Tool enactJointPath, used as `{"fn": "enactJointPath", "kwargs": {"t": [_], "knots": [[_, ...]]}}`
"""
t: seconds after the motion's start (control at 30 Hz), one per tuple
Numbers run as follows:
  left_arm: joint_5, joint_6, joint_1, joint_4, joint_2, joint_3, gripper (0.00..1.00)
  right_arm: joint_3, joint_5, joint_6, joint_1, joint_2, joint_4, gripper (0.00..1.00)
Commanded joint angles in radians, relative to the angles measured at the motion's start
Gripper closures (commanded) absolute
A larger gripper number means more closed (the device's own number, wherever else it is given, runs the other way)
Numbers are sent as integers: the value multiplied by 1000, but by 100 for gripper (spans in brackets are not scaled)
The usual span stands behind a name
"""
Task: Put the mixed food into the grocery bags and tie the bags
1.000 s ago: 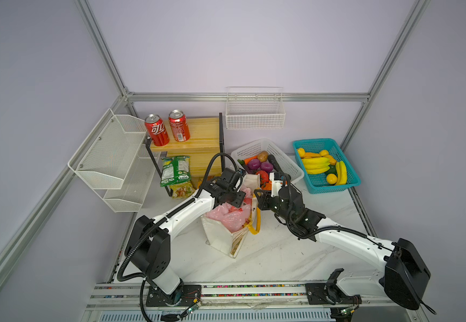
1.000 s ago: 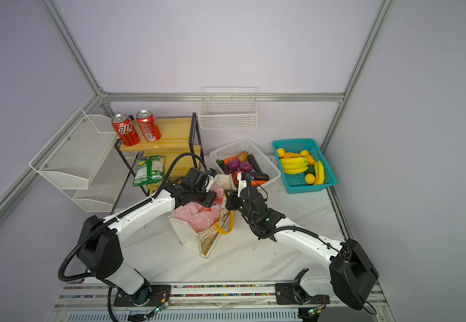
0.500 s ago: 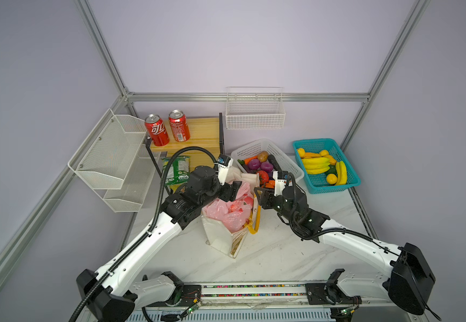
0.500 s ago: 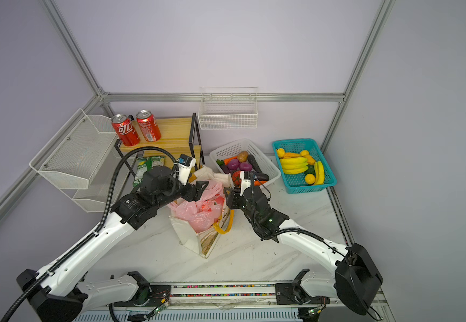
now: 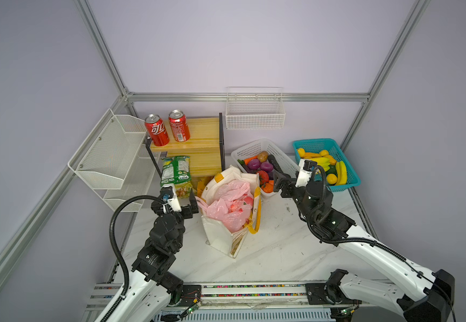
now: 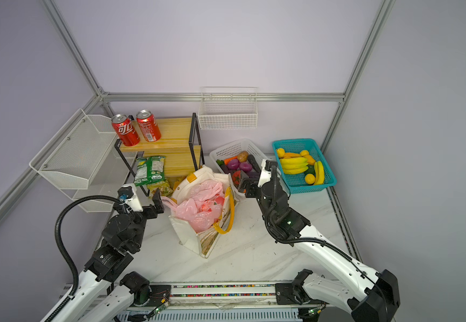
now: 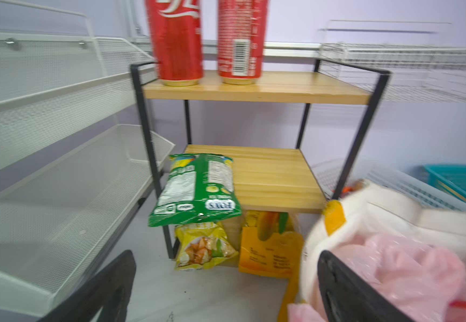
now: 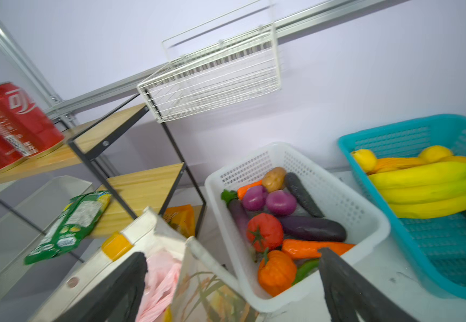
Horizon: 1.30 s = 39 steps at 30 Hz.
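Note:
The cream canvas tote (image 5: 220, 239) (image 6: 187, 237) stands upright mid-table with yellow-orange handles (image 5: 257, 214). The pink plastic bag (image 5: 230, 205) (image 6: 201, 207) sits crumpled inside it, and its folds hide the mixed food. A pink loop hangs over the tote's left rim. My left gripper (image 5: 174, 199) (image 6: 138, 199) (image 7: 226, 287) is open just left of the tote, its fingers clear of the pink plastic, holding nothing. My right gripper (image 5: 289, 179) (image 6: 254, 181) (image 8: 231, 278) is open at the tote's right rim, also holding nothing.
A two-tier wooden shelf (image 5: 198, 131) carries two red cola cans (image 5: 157, 133) and a green crisp packet (image 5: 174, 170). Yellow snack packets (image 7: 206, 248) lie under it. Beside my right gripper are a white vegetable basket (image 5: 282, 156) and a teal fruit basket (image 5: 349, 178). Wire racks (image 5: 109, 156) line the left wall.
Both grippers have opened and let go at the tote's mouth. The left arm has drawn back off the tote to its left side. The right gripper has pulled slightly away to the right.

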Motion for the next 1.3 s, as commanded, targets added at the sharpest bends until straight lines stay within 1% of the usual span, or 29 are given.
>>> {"fn": "enactJointPath", "kwargs": {"t": [0.0, 0.1, 0.17, 0.27, 0.4, 0.47, 0.6, 0.63, 0.7, 0.73, 0.77, 0.8, 0.87, 0.97, 1.0, 1.03, 1.1, 1.13, 1.2, 1.23, 1.27], "knots": [[-62, -28, 98, 177, 27, -95, 0, -25, 91, -63, -120, 8, -30, 3], [24, -55, 217, 186, 138, -106, 0, -75, 20, -53, -287, 48, 2, 3], [53, -58, 267, 219, 219, -111, 0, -123, 3, -58, -354, 78, 52, 3], [150, -63, 346, 309, 339, -133, 0, -189, -26, -73, -426, 140, 149, 3], [264, -66, 412, 453, 500, -165, 0, -290, -30, -138, -471, 224, 335, 3], [314, -51, 422, 512, 569, -167, 0, -349, -27, -168, -482, 251, 442, 3], [407, 8, 437, 669, 703, -185, 0, -484, -38, -253, -497, 305, 738, 3], [428, 14, 441, 706, 733, -190, 0, -496, -35, -264, -501, 340, 774, 3], [476, 29, 452, 805, 809, -201, 0, -486, -38, -276, -514, 402, 811, 3], [482, 42, 454, 822, 830, -198, 0, -466, -48, -278, -519, 422, 800, 3], [494, 41, 458, 761, 827, -169, 0, -450, -65, -284, -518, 443, 793, 3], [501, 52, 459, 759, 830, -158, 0, -443, -81, -292, -521, 461, 817, 3], [514, 61, 471, 870, 871, -194, 0, -439, -112, -295, -534, 491, 876, 3], [559, 41, 504, 1039, 992, -232, 0, -416, -184, -309, -559, 544, 927, 3], [568, 65, 505, 1119, 1023, -247, 0, -406, -201, -314, -564, 558, 933, 3], [578, 63, 504, 1088, 1011, -246, 0, -400, -213, -318, -572, 571, 952, 3], [579, 52, 504, 968, 982, -209, 0, -401, -249, -317, -587, 597, 1008, 3], [580, 55, 505, 973, 986, -207, 0, -406, -280, -303, -601, 624, 1052, 3], [584, 67, 505, 1041, 1009, -224, 1, -398, -313, -295, -621, 698, 1106, 2], [585, 69, 504, 1061, 1011, -228, 0, -409, -319, -282, -622, 692, 1111, 3], [584, 69, 505, 1046, 1007, -223, 0, -412, -323, -287, -624, 684, 1106, 3]]}}
